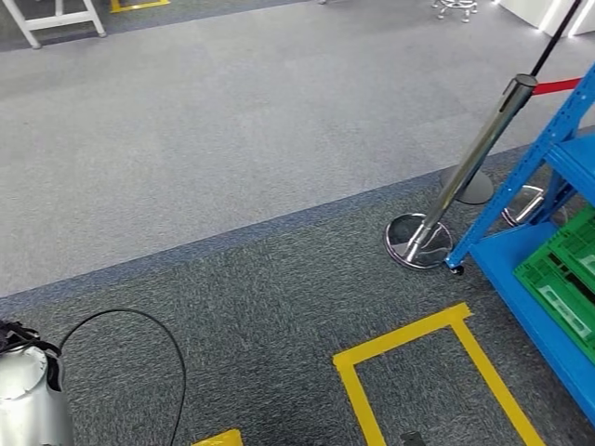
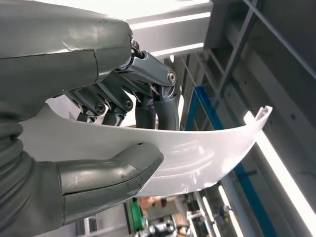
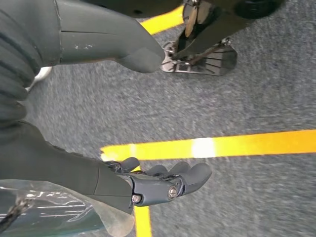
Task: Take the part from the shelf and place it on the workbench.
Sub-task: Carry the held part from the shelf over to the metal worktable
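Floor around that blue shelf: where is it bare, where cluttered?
Bare: the wide grey carpet beyond the darker strip, and inside the yellow tape outline. Crowded: beside the blue shelf, where the barrier post, its round bases and green crates sit.

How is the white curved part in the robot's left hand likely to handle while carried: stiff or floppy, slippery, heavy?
The white curved part looks like a thin moulded shell that keeps its arc unsupported, so probably fairly stiff. Its glossy surface suggests it may slip. The left hand holds it between thumb and fingers alone, so it is likely light.
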Motion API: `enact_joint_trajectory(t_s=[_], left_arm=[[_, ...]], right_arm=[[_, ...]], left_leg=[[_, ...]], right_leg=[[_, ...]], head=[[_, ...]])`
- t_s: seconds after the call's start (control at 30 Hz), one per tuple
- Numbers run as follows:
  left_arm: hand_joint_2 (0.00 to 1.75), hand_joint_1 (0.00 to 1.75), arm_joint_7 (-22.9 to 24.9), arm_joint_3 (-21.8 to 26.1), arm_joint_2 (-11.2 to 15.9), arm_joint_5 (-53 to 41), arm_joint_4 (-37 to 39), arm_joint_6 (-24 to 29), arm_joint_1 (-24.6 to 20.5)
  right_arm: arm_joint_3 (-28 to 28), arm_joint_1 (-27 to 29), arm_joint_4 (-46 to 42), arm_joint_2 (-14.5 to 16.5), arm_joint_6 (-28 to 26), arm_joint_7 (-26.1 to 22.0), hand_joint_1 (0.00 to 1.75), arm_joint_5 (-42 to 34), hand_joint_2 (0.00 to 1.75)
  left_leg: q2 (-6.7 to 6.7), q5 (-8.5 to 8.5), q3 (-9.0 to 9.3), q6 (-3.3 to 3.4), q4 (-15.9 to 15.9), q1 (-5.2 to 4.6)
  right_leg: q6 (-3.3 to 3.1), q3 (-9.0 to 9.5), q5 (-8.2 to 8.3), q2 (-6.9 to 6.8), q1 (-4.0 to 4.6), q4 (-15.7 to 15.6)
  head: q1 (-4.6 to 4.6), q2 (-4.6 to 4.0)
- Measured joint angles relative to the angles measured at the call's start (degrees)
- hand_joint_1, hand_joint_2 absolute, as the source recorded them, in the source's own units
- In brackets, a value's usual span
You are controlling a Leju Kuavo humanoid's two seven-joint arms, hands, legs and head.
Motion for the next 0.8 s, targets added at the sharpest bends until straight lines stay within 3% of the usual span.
enact_joint_trajectory(t_s=[0.07,0.13,0.17,0.23,0.3,0.37,0.43,0.47,0.53,0.57,0.6,0.67,0.73,0.8], left_arm=[[1.75,1.75,-0.2,0.1,-0.1,-0.1,0.0,0.0,0.0],[1.75,1.75,-0.4,0.3,-0.2,-0.3,0.0,0.0,-0.1],[1.75,1.75,-0.4,0.3,-0.3,-0.4,0.0,0.0,-0.1],[1.75,1.75,-0.5,0.5,-0.3,-0.6,0.0,0.0,0.0],[1.75,1.75,-0.5,0.6,-0.4,-0.8,0.0,0.0,0.0],[1.75,1.75,-0.5,0.7,-0.4,-0.9,0.0,0.0,-0.1],[1.75,1.75,-0.5,0.8,-0.4,-0.9,0.0,0.0,0.1],[1.75,1.75,-0.5,0.8,-0.4,-0.9,0.0,0.0,0.2],[1.75,1.75,-0.5,0.9,-0.4,-0.9,0.0,0.0,0.3],[1.75,1.75,-0.5,0.9,-0.4,-0.9,0.0,0.0,0.3],[1.75,1.75,-0.5,0.9,-0.5,-0.9,0.0,0.0,0.3],[1.75,1.75,-0.5,1.0,-0.6,-1.0,0.0,0.0,0.3],[1.75,1.75,-0.5,1.1,-0.6,-1.0,0.0,0.0,0.4],[1.75,1.75,-0.5,1.1,-0.7,-1.0,-0.1,0.0,0.4]], right_arm=[[0.0,-0.1,0.0,0.0,0.0,-0.1,0.0,0.0,1.75],[0.0,-0.1,0.1,0.0,0.0,-0.1,0.0,0.1,1.75],[0.0,-0.1,0.1,0.0,0.1,-0.1,0.0,0.1,1.75],[-0.1,-0.1,0.1,0.0,0.1,-0.1,0.0,0.1,1.75],[-0.1,-0.1,0.1,0.0,0.0,-0.1,0.0,0.1,1.75],[-0.2,0.0,0.2,-0.1,0.0,-0.1,0.0,0.1,1.75],[-0.3,0.1,0.2,-0.1,0.1,-0.1,0.0,0.0,1.75],[-0.4,0.1,0.2,-0.1,0.1,-0.3,0.0,-0.2,1.75],[-0.7,0.0,0.2,-0.1,0.1,-0.7,0.0,-0.7,1.75],[-0.8,-0.1,0.2,-0.1,0.1,-0.9,0.0,-0.8,1.75],[-0.9,-0.1,0.2,0.0,0.1,-1.0,0.0,-0.9,1.75],[-1.0,-0.2,0.2,0.0,0.0,-1.3,0.0,-0.9,1.75],[-1.0,-0.3,0.2,0.0,-0.1,-1.6,0.0,-0.7,1.75],[-1.0,-0.5,0.2,0.1,-0.2,-1.9,0.0,-0.5,1.75]], left_leg=[[-1.54,-0.27,-0.06,-0.41,0.5,0.07],[-2.9,-0.4,-0.57,-1.04,1.0,0.19],[-3.59,-0.31,-0.84,-1.41,1.0,0.29],[-4.37,-0.26,-1.12,-2.07,1.1,0.49],[-1.84,-1.92,-2.29,-2.6,3.9,0.34],[1.83,-5.47,-5.53,-2.99,11.0,0.32],[3.02,-7.51,-8.45,-3.16,17.0,0.49],[3.18,-6.97,-8.57,-3.13,17.2,0.52],[4.04,-3.3,-5.49,-2.8,11.3,0.46],[5.33,-1.8,-3.33,-2.55,7.3,0.17],[6.47,-0.82,-1.66,-2.23,4.0,-0.13],[7.53,-0.81,-0.61,-1.69,1.5,-0.74],[6.21,-0.61,-0.64,-1.07,1.0,-0.73],[5.0,-0.31,-0.32,-0.37,0.4,-0.38]], right_leg=[[-0.08,3.03,4.0,2.47,-0.34,-7.7],[-0.34,4.91,4.92,4.84,-0.58,-11.4],[-0.58,5.2,4.67,5.11,-0.54,-11.6],[-1.24,5.57,4.77,3.68,-0.47,-11.8],[-2.0,5.98,4.81,2.04,-0.5,-12.1],[-2.58,6.28,4.57,0.27,-0.26,-12.2],[-2.75,6.43,4.34,-1.53,-0.04,-12.2],[-2.74,6.51,4.22,-2.36,0.02,-12.2],[-2.62,6.94,3.89,-3.92,0.11,-12.2],[-2.46,7.19,3.67,-4.61,0.23,-12.2],[-2.25,7.37,3.44,-5.23,0.36,-12.2],[-1.78,7.61,3.14,-6.41,0.6,-12.2],[-1.2,7.87,2.82,-7.03,0.54,-12.3],[-0.69,7.13,1.4,-4.52,0.29,-10.6]], head=[[0.02,0.0],[0.0,0.0],[-0.02,0.0],[-0.03,0.0],[-0.3,0.0],[-0.53,0.0],[-0.52,0.0],[-0.53,0.0],[-0.53,0.0],[-0.51,0.0],[-0.5,0.0],[-0.43,0.0],[-0.39,0.0],[-0.29,0.0]])
